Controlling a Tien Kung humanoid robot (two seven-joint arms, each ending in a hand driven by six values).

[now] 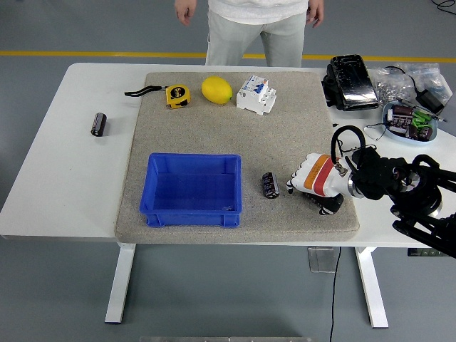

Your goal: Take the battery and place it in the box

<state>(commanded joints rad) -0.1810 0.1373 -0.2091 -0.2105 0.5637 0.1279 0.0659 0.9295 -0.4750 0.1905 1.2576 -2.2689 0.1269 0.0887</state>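
A small black battery (pixel 269 185) lies on the grey mat (pixel 299 135), just right of the blue box (pixel 191 188), which holds nothing. My right hand (pixel 298 185), white with an orange band, rests low over the mat a short way right of that battery, not touching it. Its fingers (pixel 292 183) point left and are loosely spread, with nothing in them. A second black battery (pixel 98 123) lies on the bare white table (pixel 57 178) at the far left. My left arm does not show.
A yellow tape measure (pixel 177 95), a lemon (pixel 216 90) and a white circuit breaker (pixel 256 95) line the mat's far edge. A black device (pixel 351 81), cables and a bowl of parts (pixel 410 122) crowd the back right. A person (pixel 255 32) stands at the far side, hands hanging.
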